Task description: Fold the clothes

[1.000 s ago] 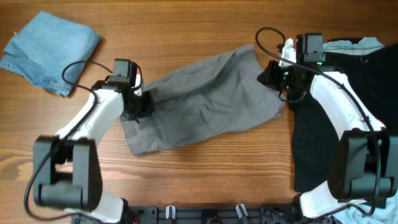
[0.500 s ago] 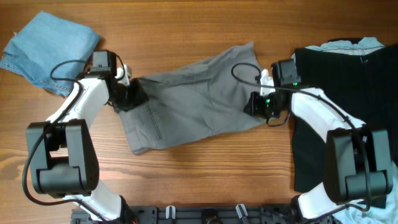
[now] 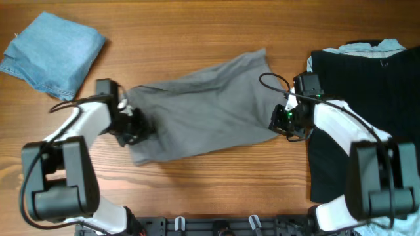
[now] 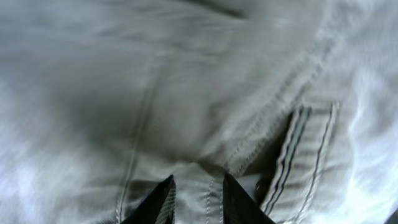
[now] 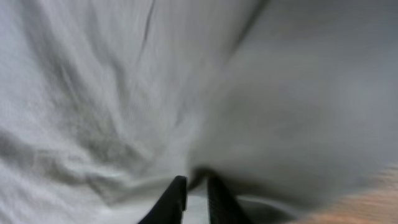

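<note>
Currently on table (image 3: 197, 26): shorts (image 3: 203, 111), long axis left-right | left gripper (image 3: 134, 126) narrow, pinching pocket end | right gripper (image 3: 282, 122) narrow, pinching opposite end | cloth spanning between jaws, each arm nearest own end

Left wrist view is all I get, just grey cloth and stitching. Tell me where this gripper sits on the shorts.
Observer: Seen from overhead, the left gripper is at the left end of the grey shorts, which lie spread out slantwise.
Operator: Report the other gripper.
Observer: The right gripper pinches the shorts' right edge.
Operator: Name whatever lies beyond that edge.
Observer: A black garment lies spread out just right of the shorts.
</note>
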Robot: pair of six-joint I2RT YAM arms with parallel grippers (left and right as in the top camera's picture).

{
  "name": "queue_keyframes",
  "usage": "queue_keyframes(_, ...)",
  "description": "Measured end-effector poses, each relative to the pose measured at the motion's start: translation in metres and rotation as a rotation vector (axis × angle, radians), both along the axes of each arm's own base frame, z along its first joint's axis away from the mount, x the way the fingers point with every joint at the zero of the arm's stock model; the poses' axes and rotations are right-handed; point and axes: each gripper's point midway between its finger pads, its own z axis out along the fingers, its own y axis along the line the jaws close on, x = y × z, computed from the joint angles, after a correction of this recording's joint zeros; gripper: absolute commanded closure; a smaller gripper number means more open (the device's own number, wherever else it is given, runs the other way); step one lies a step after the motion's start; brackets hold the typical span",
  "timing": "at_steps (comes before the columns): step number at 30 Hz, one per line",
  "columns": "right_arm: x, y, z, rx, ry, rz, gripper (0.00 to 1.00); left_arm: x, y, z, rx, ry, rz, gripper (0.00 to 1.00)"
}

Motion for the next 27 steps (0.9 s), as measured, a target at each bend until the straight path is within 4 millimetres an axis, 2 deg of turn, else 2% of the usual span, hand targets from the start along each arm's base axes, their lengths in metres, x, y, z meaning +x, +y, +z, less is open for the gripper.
queue_keyframes(1, 0.006, 0.002, 0.013, 0.013, -0.068, 0.043, 0.78, 0.004, 0.017, 0.000, 0.023, -0.009, 0.046, 0.74)
queue_keyframes(2, 0.016, 0.005, 0.039, 0.029, -0.173, 0.064, 0.78, 0.016, 0.053, 0.001, 0.097, -0.040, 0.115, 0.71)
queue_keyframes(3, 0.028, 0.009, 0.060, 0.045, -0.279, 0.086, 0.78, 0.025, 0.078, 0.003, 0.151, -0.064, 0.146, 0.65)
queue_keyframes(5, 0.044, 0.014, 0.091, 0.072, -0.423, 0.110, 0.78, 0.042, 0.106, 0.010, 0.201, -0.110, 0.145, 0.47)
queue_keyframes(6, 0.048, 0.016, 0.096, 0.080, -0.450, 0.112, 0.78, 0.049, 0.110, 0.018, 0.199, -0.125, 0.114, 0.40)
queue_keyframes(7, 0.049, 0.017, 0.096, 0.086, -0.453, 0.114, 0.78, 0.055, 0.109, 0.024, 0.197, -0.145, 0.088, 0.38)
queue_keyframes(9, 0.044, 0.025, 0.078, 0.111, -0.391, 0.143, 0.72, 0.055, 0.096, 0.037, 0.167, -0.131, 0.017, 0.37)
queue_keyframes(12, 0.024, 0.056, 0.041, 0.170, -0.274, 0.284, 0.73, 0.032, 0.072, 0.038, 0.117, -0.052, -0.093, 0.37)
queue_keyframes(15, 0.000, 0.082, 0.003, 0.206, -0.161, 0.405, 0.89, 0.022, 0.056, 0.038, 0.092, -0.024, -0.180, 0.37)
queue_keyframes(16, -0.003, 0.082, -0.005, 0.197, -0.128, 0.395, 0.90, 0.021, 0.052, 0.039, 0.088, -0.023, -0.203, 0.38)
queue_keyframes(17, -0.006, 0.082, -0.011, 0.196, -0.088, 0.369, 0.96, 0.020, 0.050, 0.039, 0.085, -0.022, -0.214, 0.37)
queue_keyframes(19, -0.008, 0.072, -0.014, 0.149, 0.027, 0.217, 0.96, 0.017, 0.047, 0.040, 0.081, -0.016, -0.232, 0.36)
queue_keyframes(20, -0.010, 0.061, -0.017, 0.104, 0.087, 0.128, 0.95, 0.016, 0.047, 0.041, 0.080, -0.014, -0.235, 0.35)
queue_keyframes(21, -0.010, 0.051, -0.017, 0.086, 0.127, 0.048, 0.87, 0.014, 0.047, 0.045, 0.082, -0.018, -0.237, 0.33)
queue_keyframes(22, -0.008, 0.039, -0.017, 0.068, 0.152, -0.024, 0.65, 0.014, 0.047, 0.051, 0.087, -0.031, -0.238, 0.31)
queue_keyframes(23, -0.002, 0.025, -0.016, 0.071, 0.143, -0.060, 0.53, 0.015, 0.047, 0.059, 0.095, -0.054, -0.238, 0.31)
queue_keyframes(25, 0.011, 0.007, -0.007, 0.095, 0.074, -0.015, 0.47, 0.017, 0.047, 0.072, 0.111, -0.099, -0.239, 0.30)
queue_keyframes(27, 0.014, -0.006, 0.000, 0.061, 0.036, 0.026, 0.46, 0.017, 0.047, 0.077, 0.119, -0.115, -0.240, 0.29)
